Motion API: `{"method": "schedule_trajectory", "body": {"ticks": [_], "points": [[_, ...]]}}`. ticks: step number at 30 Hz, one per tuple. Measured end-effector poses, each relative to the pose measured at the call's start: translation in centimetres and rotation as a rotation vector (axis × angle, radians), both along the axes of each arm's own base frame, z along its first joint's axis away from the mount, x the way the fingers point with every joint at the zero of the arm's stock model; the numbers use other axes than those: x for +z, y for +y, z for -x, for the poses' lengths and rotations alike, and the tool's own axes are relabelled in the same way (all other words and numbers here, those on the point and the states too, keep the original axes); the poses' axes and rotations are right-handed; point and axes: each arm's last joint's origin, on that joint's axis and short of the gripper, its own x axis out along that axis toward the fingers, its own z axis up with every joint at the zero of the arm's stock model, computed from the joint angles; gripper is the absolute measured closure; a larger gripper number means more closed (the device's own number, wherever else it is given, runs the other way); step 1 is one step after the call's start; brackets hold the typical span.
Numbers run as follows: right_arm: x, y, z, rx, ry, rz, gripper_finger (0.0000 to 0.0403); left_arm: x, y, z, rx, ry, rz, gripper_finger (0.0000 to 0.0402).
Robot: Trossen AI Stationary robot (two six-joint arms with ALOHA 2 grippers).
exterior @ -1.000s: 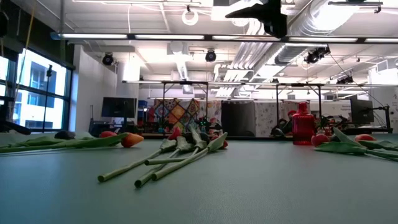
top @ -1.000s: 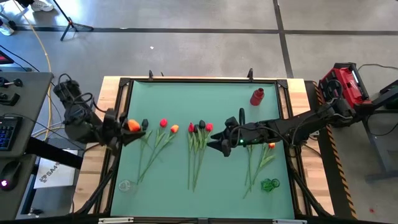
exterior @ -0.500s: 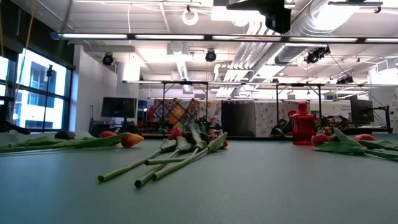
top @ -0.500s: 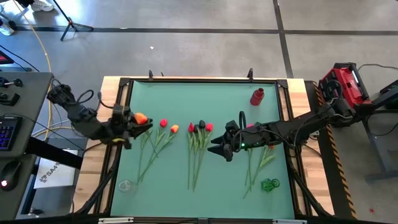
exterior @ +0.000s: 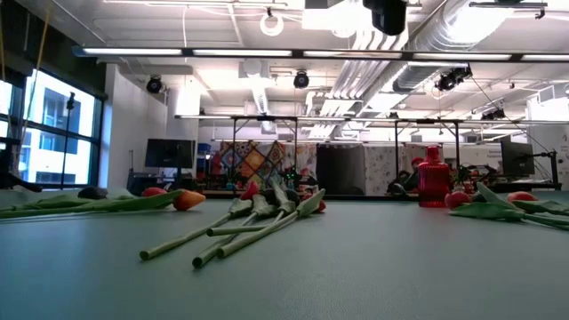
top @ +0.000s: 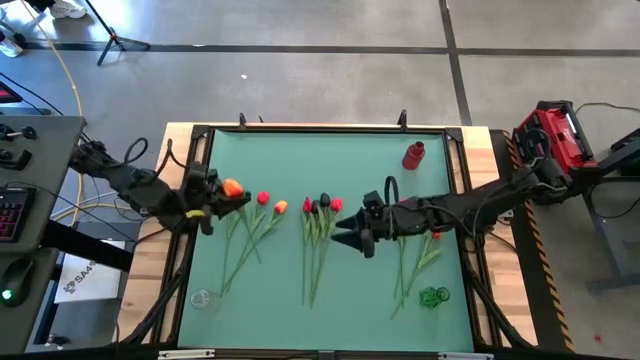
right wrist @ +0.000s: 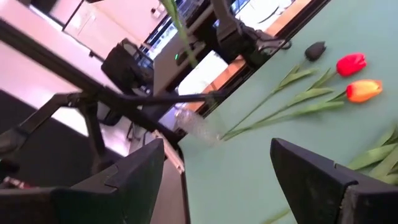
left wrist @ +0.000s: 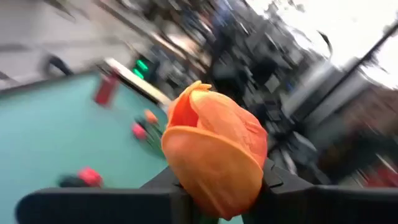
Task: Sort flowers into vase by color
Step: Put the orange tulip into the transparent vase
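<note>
Left gripper (top: pixel 222 193) pinching orange tulip (left wrist: pixel 214 155) at table's (top: pixel 350 160) left edge, right gripper (top: pixel 345 233) spread wide mid-table, near tulip bunch (top: pixel 318 222).

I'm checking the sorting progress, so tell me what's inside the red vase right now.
The red vase stands upright near the table's far edge with no stem sticking out of its neck. Its walls are see-through, and no stem shows inside. The left tool holds an orange tulip.

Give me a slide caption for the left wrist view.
Left gripper shut on an orange tulip, its bud filling the view above the green table.
</note>
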Motion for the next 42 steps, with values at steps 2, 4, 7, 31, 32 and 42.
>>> {"method": "schedule_trajectory", "body": {"ticks": [2,4,7,31,32,42], "points": [[0.0,0.3,0.1,0.010,0.000,0.000,0.0122,-0.3,-0.1,0.4,-0.081,0.033,0.009,0.0363],[0.0,0.6,0.2,0.009,-0.001,0.003,0.0122,-0.4,-0.4,0.6,-0.165,0.056,0.011,0.0377],[0.0,0.8,0.3,0.008,-0.002,0.004,0.0122,-0.6,-0.6,0.7,-0.223,0.071,0.013,0.0395],[0.5,2.5,0.8,0.033,-0.054,-0.041,0.0122,3.2,-3.4,3.6,-0.645,0.076,0.131,0.0399],[0.5,2.6,0.8,0.035,-0.052,-0.044,0.0122,3.3,-3.5,3.7,-0.639,0.072,0.125,0.0399],[0.5,2.5,0.8,-0.024,-0.050,-0.075,0.0122,2.5,-4.6,3.9,-0.560,0.070,-0.150,0.0399]]}}
